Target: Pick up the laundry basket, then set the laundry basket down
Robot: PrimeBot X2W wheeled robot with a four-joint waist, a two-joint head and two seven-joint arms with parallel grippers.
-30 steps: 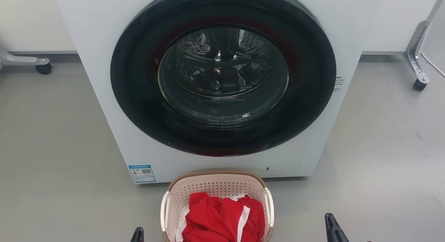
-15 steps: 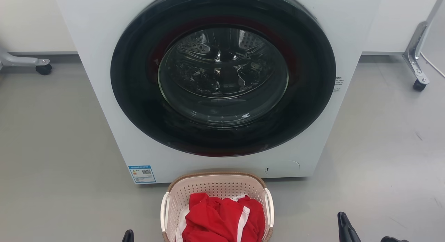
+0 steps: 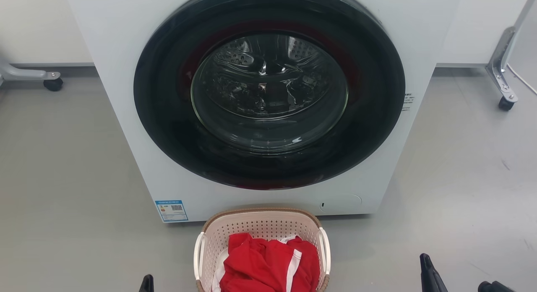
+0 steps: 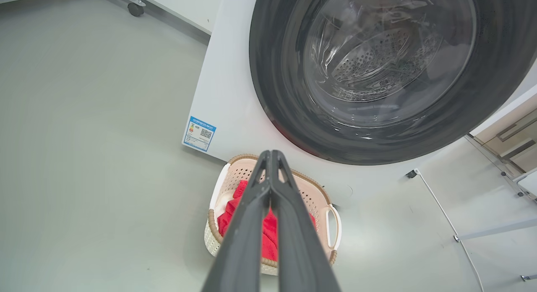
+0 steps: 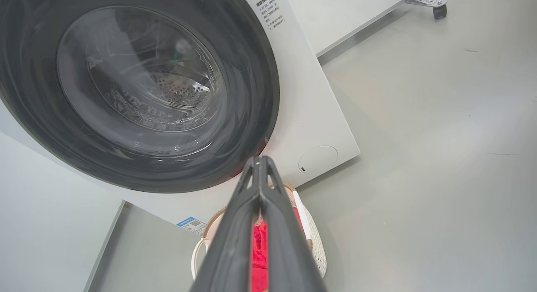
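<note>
The laundry basket (image 3: 261, 225) stood on the grey floor (image 3: 63, 178) at the 6 o'clock edge of your head view. It sat just in front of the white washer (image 3: 109, 74), whose round dark door (image 3: 268, 86) was closed at the basket's 12 o'clock. A red garment (image 3: 268, 264) with a white stripe lay heaped inside the basket. The white handles (image 3: 197, 254) at its 9 and 3 o'clock were free of any grip.

In the left wrist view, your left pincer (image 4: 271, 155) was pressed together tip to tip, holding nothing, and pointed across the basket toward the door. In the head view its dark tip showed near the basket's 8 o'clock, not touching it.

In the right wrist view, your right pincer (image 5: 260, 160) was likewise pressed together and empty. In the head view it sat well apart from the basket at about 4 o'clock.

A blue label (image 3: 171, 209) marked the washer's lower front at the basket's 10 o'clock. Castors (image 3: 52, 83) of metal frames stood at the far corners of the floor.
</note>
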